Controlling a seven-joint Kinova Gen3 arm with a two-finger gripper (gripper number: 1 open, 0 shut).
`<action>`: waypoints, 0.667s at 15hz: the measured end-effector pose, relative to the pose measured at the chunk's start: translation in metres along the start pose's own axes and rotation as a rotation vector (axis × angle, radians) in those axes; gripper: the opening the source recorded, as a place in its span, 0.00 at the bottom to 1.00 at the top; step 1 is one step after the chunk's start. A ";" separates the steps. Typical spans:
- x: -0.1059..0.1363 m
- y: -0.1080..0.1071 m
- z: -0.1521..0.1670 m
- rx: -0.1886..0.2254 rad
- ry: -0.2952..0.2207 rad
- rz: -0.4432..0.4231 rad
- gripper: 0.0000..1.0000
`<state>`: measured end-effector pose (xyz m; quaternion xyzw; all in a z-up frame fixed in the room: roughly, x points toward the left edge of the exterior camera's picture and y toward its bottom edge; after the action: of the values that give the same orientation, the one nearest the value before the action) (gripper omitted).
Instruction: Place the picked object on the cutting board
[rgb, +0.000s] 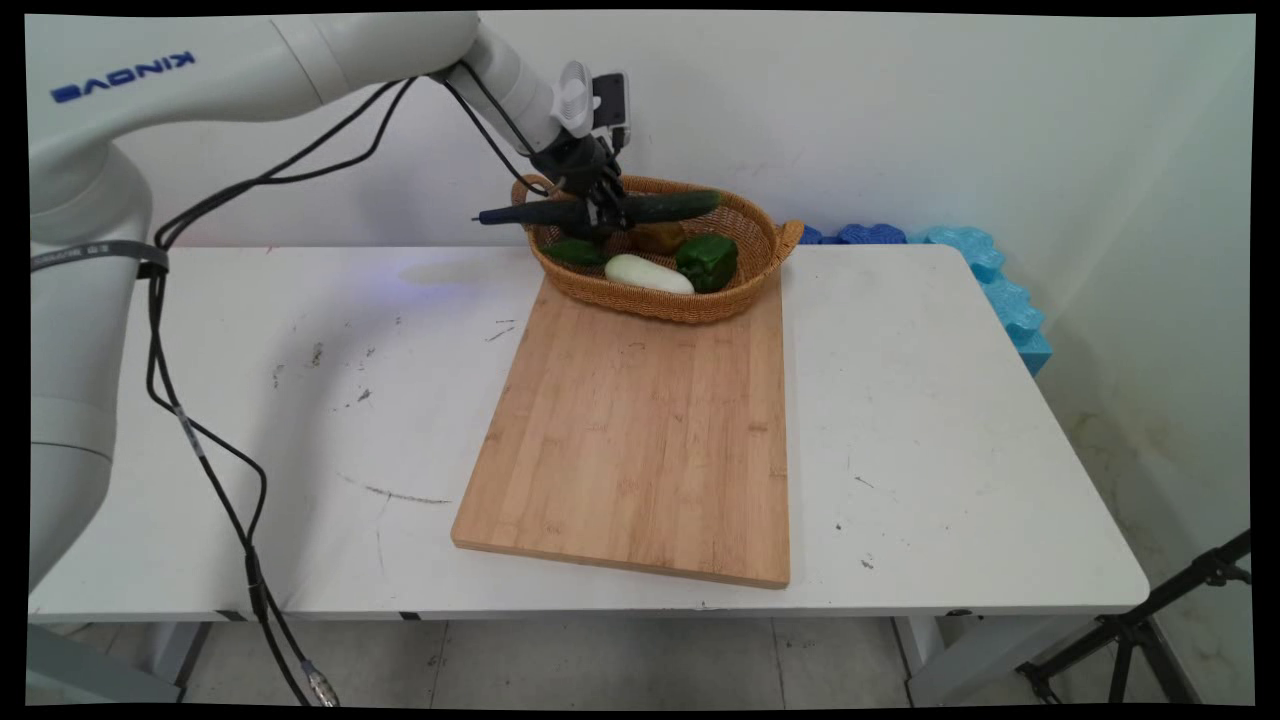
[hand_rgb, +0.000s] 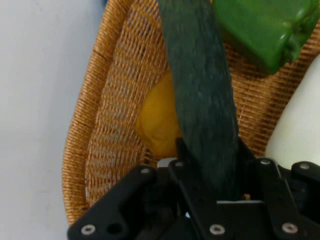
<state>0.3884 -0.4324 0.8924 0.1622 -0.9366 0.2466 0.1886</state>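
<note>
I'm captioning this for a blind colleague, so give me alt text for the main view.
A robot hand holds a long dark cucumber level above a wicker basket containing a green pepper, a white vegetable and other produce. A wooden cutting board lies before it.

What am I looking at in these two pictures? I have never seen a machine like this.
It is a white robot arm at a white table. One picture looks down from a fixed camera; the other comes from a camera on the arm's hand. Its black tool is shut on a long dark cucumber, held level above a wicker basket. In the basket lie a green pepper, a pale white vegetable, something yellow and another dark green vegetable. A bare wooden board lies in front.
</note>
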 end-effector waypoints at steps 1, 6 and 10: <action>0.001 0.001 -0.004 0.002 0.004 0.000 0.00; 0.011 0.014 -0.034 0.006 0.032 -0.002 0.00; 0.019 0.028 -0.056 -0.004 0.053 -0.003 0.00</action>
<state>0.3761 -0.3836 0.9340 0.1565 -0.9316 0.2486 0.2141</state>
